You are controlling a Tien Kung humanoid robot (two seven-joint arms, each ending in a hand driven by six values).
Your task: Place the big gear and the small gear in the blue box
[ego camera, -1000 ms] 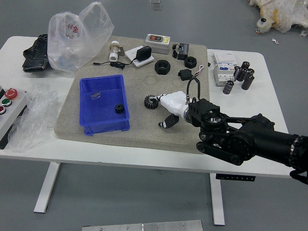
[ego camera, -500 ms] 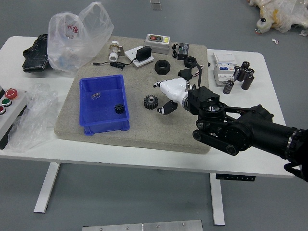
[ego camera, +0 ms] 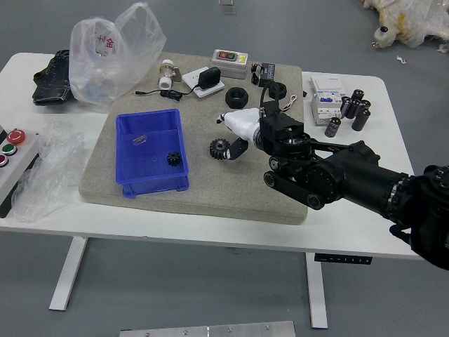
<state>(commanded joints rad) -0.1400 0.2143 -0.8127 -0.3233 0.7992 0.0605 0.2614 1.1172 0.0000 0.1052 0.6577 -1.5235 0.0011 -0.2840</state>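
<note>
My right hand [ego camera: 228, 136] reaches in from the right, with its fingers relaxed and spread around the right side of the big gear [ego camera: 218, 148]. The thumb overlaps the gear's right edge, and the gear rests on the grey mat just right of the blue box. Inside the blue box [ego camera: 146, 185], the small gear [ego camera: 174, 159] lies near the right wall, beside a small metallic piece farther left. The left arm is out of view.
Behind stand a grey device [ego camera: 230, 64], black rings [ego camera: 236, 97], a black adapter [ego camera: 209, 77] with cable and a white fitting [ego camera: 167, 74]. Plastic bags [ego camera: 116, 56] and a button panel [ego camera: 15, 151] are left; a white box [ego camera: 327, 105] and black cylinders [ego camera: 360, 118] right.
My right hand first moved up and clear of the big gear, then came left over the gear's right edge again. The gear and the box have stayed put.
</note>
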